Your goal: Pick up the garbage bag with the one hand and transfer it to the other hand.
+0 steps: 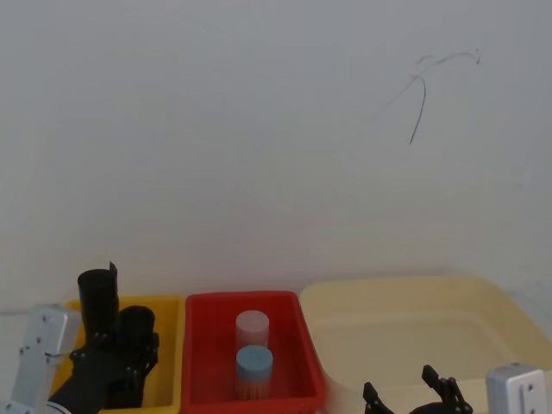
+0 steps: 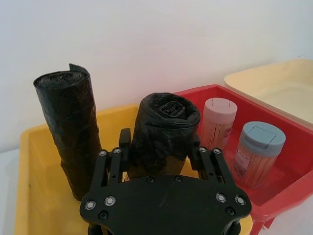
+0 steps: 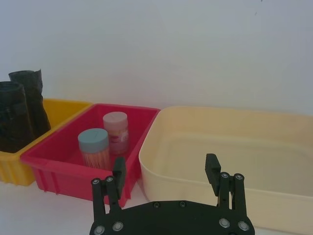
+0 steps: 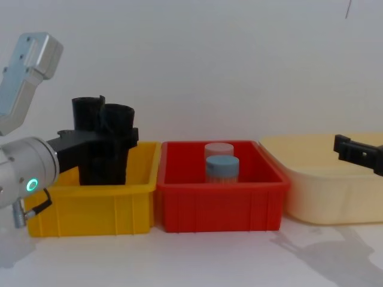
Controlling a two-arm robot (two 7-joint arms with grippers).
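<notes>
**L GRIPPER ON BAG ROLL IN YELLOW BIN, LIFT PENDING**

Loc: garbage bag roll (image 2: 166, 122) is seen upright in the yellow bin (image 4: 90, 209), on the side nearer the red bin (image 4: 218, 209). A second roll (image 2: 66, 122), taller, is stood just beside it toward the far corner. The two don't touch.

L gripper (image 2: 160, 142): jaws are closed in on the roll from both sides, approx. mid-height, with fingers (image 2: 125, 142) pressed to the wrinkled plastic. Nothing else is held. The roll's base is hidden by the bin wall, so it can't be told whether it is off the floor.

R gripper (image 3: 165, 171): parked low in front of the cream bin (image 3: 161, 166), jaws wide open, empty, well apart from the roll.

Step judged: pick-up w/ L. Handover not yet begun.

How it is best done (judgement):
- Grip to be held firm. The plastic looks soft & slippery, so the roll could slide thru if it is squeezed lightly.
- Lift to be made straight up until the base is above the rim, so the second roll isn't dragged or tipped.
- Travel over the red bin to be made high enough that the blue-lid jar (image 2: 259, 152) & pink-lid jar (image 2: 218, 122) aren't clipped.
- One end of the roll to be left free for R jaws. L not to be released until R is seen closed on it.
</notes>
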